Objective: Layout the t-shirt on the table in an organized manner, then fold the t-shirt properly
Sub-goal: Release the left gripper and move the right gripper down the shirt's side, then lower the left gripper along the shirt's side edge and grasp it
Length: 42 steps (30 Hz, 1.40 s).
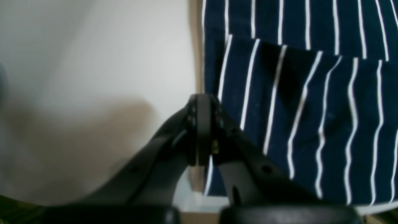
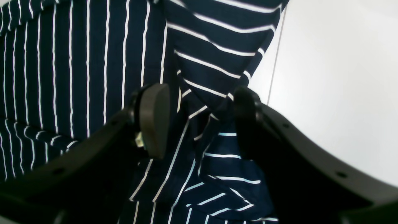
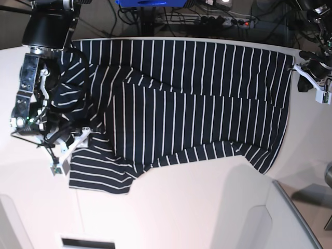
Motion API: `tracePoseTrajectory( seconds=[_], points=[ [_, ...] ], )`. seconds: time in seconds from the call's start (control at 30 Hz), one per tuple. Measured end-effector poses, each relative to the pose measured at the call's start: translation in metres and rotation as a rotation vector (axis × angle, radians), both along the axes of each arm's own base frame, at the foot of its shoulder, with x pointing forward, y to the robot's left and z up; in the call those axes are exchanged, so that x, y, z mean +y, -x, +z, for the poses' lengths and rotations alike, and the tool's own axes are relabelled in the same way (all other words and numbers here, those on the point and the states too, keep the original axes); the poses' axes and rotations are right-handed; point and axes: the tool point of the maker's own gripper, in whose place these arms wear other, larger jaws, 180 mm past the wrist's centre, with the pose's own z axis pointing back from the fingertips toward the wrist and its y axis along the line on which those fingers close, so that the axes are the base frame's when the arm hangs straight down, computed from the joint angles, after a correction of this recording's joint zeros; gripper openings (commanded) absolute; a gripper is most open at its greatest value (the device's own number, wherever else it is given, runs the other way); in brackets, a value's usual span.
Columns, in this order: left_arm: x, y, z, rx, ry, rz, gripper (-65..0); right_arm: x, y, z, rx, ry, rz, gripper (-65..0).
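Note:
The t-shirt (image 3: 181,98), dark navy with thin white stripes, lies spread across the far half of the white table (image 3: 181,207), with one sleeve (image 3: 98,174) sticking out toward the front left. My right gripper (image 2: 199,121) is open over that sleeve area, and its two pads (image 2: 154,121) straddle a bunched fold of fabric (image 2: 205,93). In the base view the right gripper (image 3: 70,150) sits at the shirt's left side. My left gripper (image 1: 200,130) is shut, pads pressed together right beside the shirt's straight edge (image 1: 211,77). It shows at the shirt's right corner (image 3: 301,70).
Cables and a power strip (image 3: 223,21) run behind the table's curved far edge. A thin seam line (image 2: 275,62) crosses the tabletop beside the sleeve. A raised white panel (image 3: 259,223) and a small slot (image 3: 88,243) sit at the table's near side.

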Motion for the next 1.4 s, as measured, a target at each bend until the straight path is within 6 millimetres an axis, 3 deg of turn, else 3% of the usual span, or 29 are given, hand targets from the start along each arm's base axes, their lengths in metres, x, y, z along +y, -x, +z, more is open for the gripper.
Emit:
tracePoseTrajectory(
  seconds=[0.2, 0.43, 0.53, 0.67, 0.77, 0.87, 0.97, 1.07, 1.17, 1.3, 1.4],
  points=[
    [0.028, -0.052, 0.034, -0.106, -0.026, 0.026, -65.0, 0.000, 0.007, -0.006, 0.023, 0.000, 0.002, -34.4],
    [0.037, -0.088, 0.028, -0.095, 0.001, 0.072, -65.0, -0.001, 0.015, -0.012, 0.040, 0.001, -0.002, -34.4],
    [0.042, -0.103, 0.024, -0.064, -0.016, 0.078, -56.6, -0.002, 0.018, -0.014, 0.048, 0.003, -0.003, -34.4],
    [0.035, -0.120, 0.011, -0.065, 0.084, 0.113, -39.7, -0.002, 0.017, -0.013, 0.044, 0.003, -0.003, -34.4],
    [0.034, -0.124, 0.001, -0.039, 0.139, 0.134, -26.5, -0.001, 0.016, -0.012, 0.044, 0.003, 0.002, -34.4],
    [0.036, -0.131, 0.003, -0.043, 0.160, 0.145, -19.1, -0.001, 0.017, -0.013, 0.046, 0.003, 0.002, -34.4],
    [0.028, -0.131, -0.004, -0.012, 0.155, 0.112, -17.1, -0.001, 0.017, -0.013, 0.046, 0.004, 0.001, -34.4],
    [0.003, -0.120, -0.029, 0.095, 0.125, 0.009, -17.1, -0.001, 0.017, -0.013, 0.046, 0.004, 0.001, -34.4],
    [-0.015, -0.110, -0.043, 0.054, 0.181, -0.006, -17.6, -0.001, 0.017, -0.013, 0.046, 0.001, 0.002, -34.4],
    [-0.002, -0.093, -0.047, 0.067, 0.173, 0.028, -17.6, -0.003, 0.017, -0.013, 0.046, 0.003, -0.001, -34.4],
    [-0.002, -0.100, -0.042, 0.024, 0.182, 0.033, -17.6, -0.002, 0.017, -0.013, 0.045, 0.004, 0.001, -34.4]
  ],
)
